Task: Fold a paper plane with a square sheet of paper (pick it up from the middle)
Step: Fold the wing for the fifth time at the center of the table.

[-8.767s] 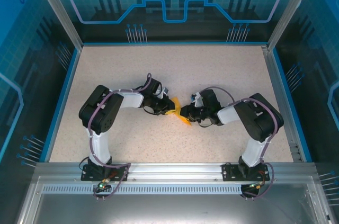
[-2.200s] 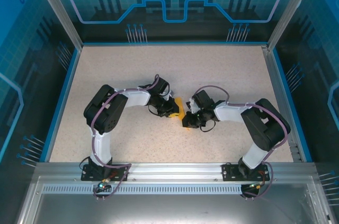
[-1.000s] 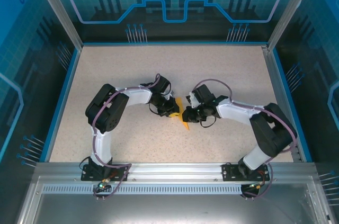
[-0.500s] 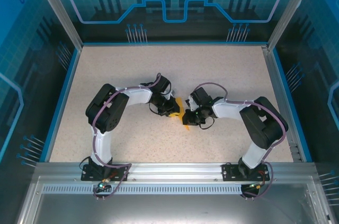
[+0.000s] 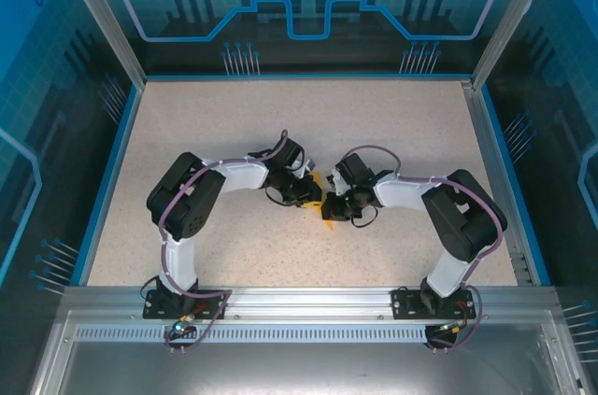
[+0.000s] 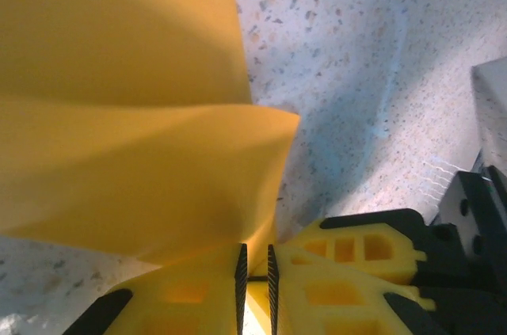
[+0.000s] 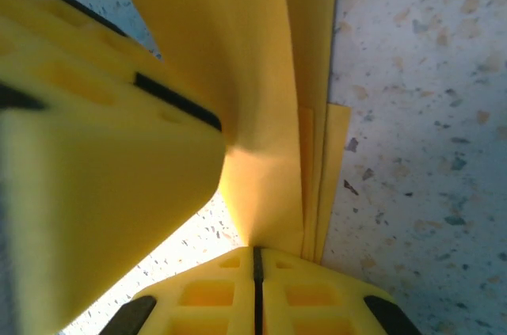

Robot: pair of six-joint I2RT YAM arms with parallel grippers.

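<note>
Left arm (image 5: 187,204): bends in from the lower left of the overhead view toward the middle of the table.
Left gripper (image 5: 310,194): sits just left of frame centre. In its wrist view the yellow fingers (image 6: 218,311) lie at the bottom edge. The jaws stand a narrow slit apart, around the paper sheet's edge but not closed on it.
Paper sheet (image 5: 328,218): orange-yellow and folded, at the centre of the overhead view between the two grippers, which mostly cover it. In the left wrist view it fans up into the upper left in two layers. Whether it rests on the table cannot be told.
Right gripper (image 5: 331,205): just right of the left gripper. In its wrist view the jaws are pressed together at bottom centre, clamping the paper's layered lower end.
Right arm (image 5: 458,218): folds in from the lower right.
Table (image 5: 392,124): speckled beige.
</note>
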